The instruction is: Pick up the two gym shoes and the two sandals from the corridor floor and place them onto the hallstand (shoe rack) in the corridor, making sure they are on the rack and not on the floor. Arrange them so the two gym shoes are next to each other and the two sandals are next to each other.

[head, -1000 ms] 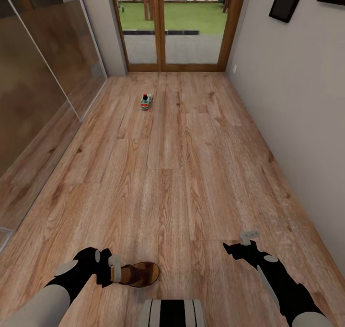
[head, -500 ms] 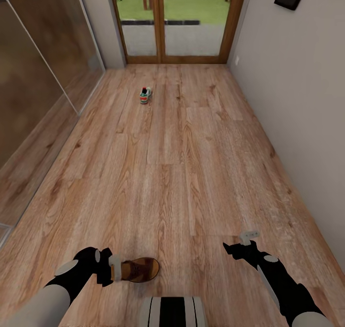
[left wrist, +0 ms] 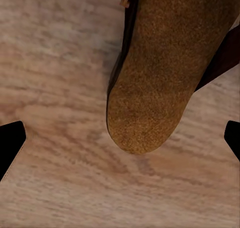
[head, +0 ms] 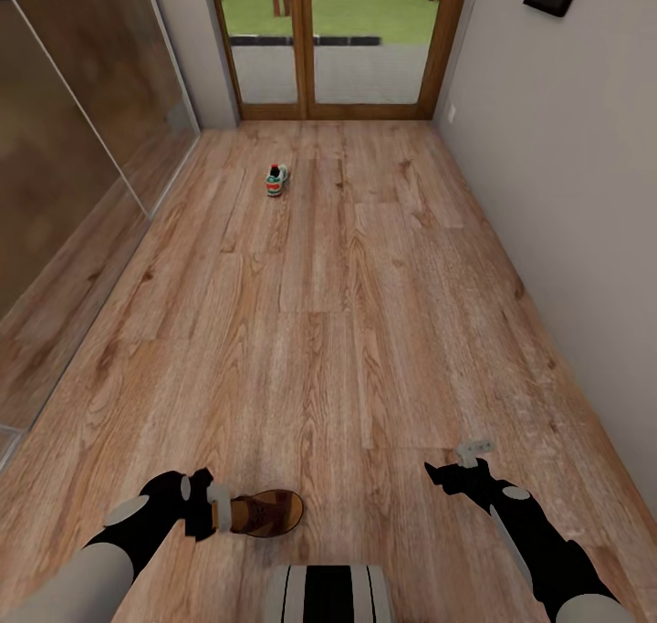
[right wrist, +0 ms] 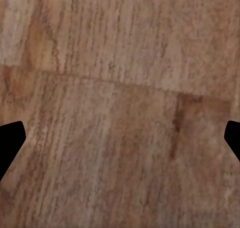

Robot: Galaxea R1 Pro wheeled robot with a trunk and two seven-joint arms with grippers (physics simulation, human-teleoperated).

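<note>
Sandal [head: 266,513] sits at lower left of the head view, heel end against the left gripper [head: 215,509], which is open, not clamped on it; in the left wrist view its footbed [left wrist: 165,72] lies between spread fingertips. One gym shoe [head: 277,181] rests on the floor [head: 365,313] at upper centre, before the glass doors [head: 333,39]. Right gripper [head: 473,450] hangs released, holding nothing. Broad clear planks run between the side walls.
</note>
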